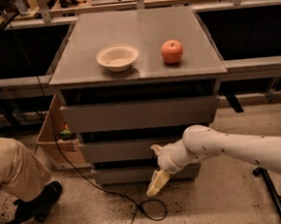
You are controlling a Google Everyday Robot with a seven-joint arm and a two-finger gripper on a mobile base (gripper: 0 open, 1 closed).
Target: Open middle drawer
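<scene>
Barely started imo: the wide flat-fronted grey middle drawer (119, 149) looks shut, cream two-finger gripper (157, 167) spread open by its front, gripping nothing.

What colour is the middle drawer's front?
Grey, camera view; the gripper hangs by the middle drawer.

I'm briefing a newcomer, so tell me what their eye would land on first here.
The white arm reaching in from the right stands out most. Its end effector is low at the cabinet's front, by the middle drawer, which does not look pulled out. Next come the red apple and the pale bowl, side by side but apart on the grey cabinet top.
</scene>
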